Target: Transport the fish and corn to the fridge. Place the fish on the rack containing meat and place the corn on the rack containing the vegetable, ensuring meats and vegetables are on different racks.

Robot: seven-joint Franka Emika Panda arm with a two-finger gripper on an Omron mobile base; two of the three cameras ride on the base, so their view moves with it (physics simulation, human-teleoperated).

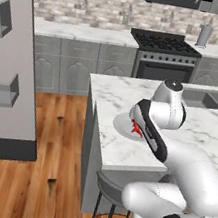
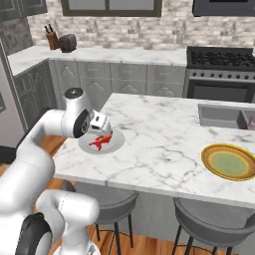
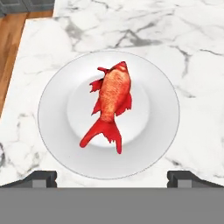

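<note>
On the counter (image 2: 164, 144), the fish (image 3: 109, 105) is lying on a white plate (image 3: 57, 131).
The gripper (image 3: 112, 177) is hovering above it, jaws spread wide; apparently lining up a grasp.

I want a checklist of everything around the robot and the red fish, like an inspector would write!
Surface: white marble island counter, bare around the plate.
Job's things: red fish lying in the middle of a round white plate near the counter's corner; the fridge door stands at the left of the left base view.
Clutter: yellow and green plate farther along the counter.
Grippers: gripper open, above the fish, fingers not touching it.
Cables: nothing seen.
Surroundings: stove, sink, knife block, grey stools, wooden floor.
</note>
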